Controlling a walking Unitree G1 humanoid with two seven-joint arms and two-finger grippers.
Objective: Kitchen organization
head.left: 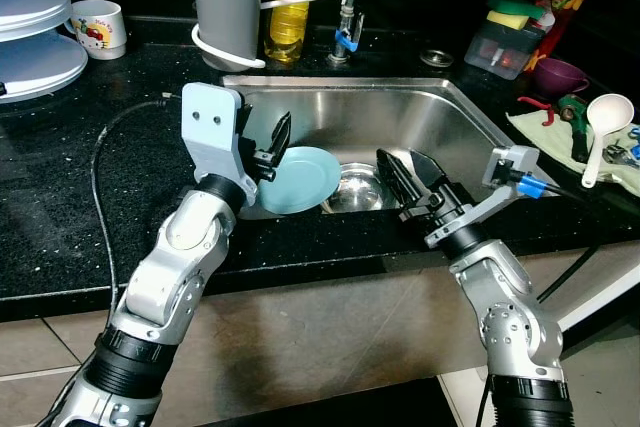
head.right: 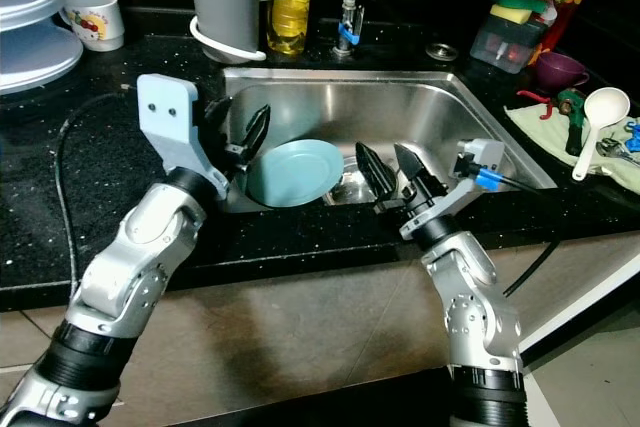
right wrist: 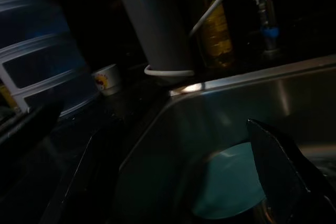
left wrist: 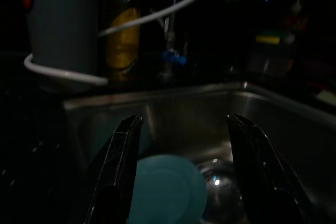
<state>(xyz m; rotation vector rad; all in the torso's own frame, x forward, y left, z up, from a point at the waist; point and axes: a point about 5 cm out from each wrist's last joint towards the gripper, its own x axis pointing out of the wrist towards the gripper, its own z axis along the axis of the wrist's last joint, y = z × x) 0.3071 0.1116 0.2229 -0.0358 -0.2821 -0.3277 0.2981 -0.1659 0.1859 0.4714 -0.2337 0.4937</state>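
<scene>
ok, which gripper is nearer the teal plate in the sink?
Left. The left gripper hangs open right at the teal plate's left rim, at the sink's left wall. The right gripper is open too, across the metal bowl on the plate's right, clearly apart.

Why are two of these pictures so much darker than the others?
Left and right wrist views are dim and murky, the teal plate barely lit; left and right eye views are brighter and sharp, with glare on the sink steel and the open left gripper clear.
</scene>
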